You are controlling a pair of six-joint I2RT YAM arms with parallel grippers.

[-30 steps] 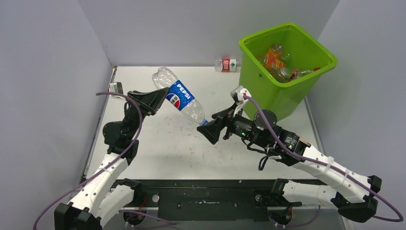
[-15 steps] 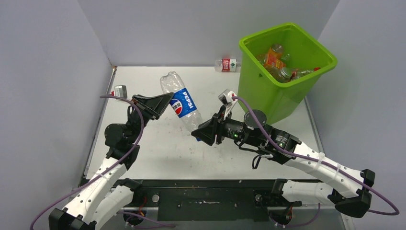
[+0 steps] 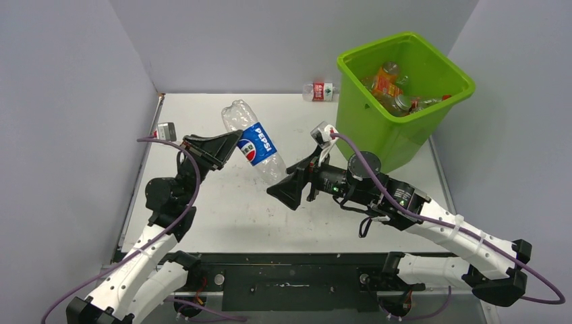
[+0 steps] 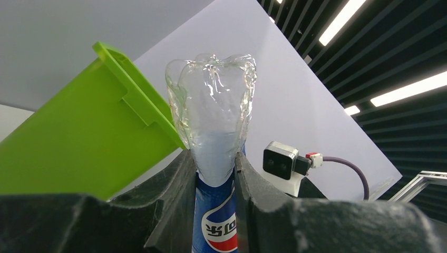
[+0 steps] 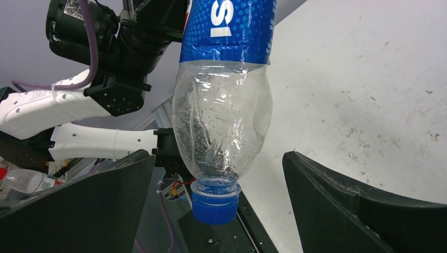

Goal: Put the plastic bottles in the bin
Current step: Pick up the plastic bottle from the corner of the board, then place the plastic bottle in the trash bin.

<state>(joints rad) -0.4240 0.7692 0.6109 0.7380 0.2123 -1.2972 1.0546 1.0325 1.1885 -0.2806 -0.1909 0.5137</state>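
Observation:
My left gripper is shut on a clear Pepsi bottle with a blue label and holds it tilted above the table, blue cap toward the right arm. In the left wrist view the bottle is squeezed between both fingers. My right gripper is open, its fingers wide on either side of the bottle's cap end without touching it. The lime-green bin stands at the back right with several bottles inside. A small red-labelled bottle lies at the back wall, left of the bin.
The grey enclosure walls close in on the left, back and right. The bin's side fills the left of the left wrist view. The black base rail runs along the near edge.
The left gripper has turned the Pepsi bottle more upright and shifted it slightly. The right gripper has moved left and down to the cap end, jaws wide.

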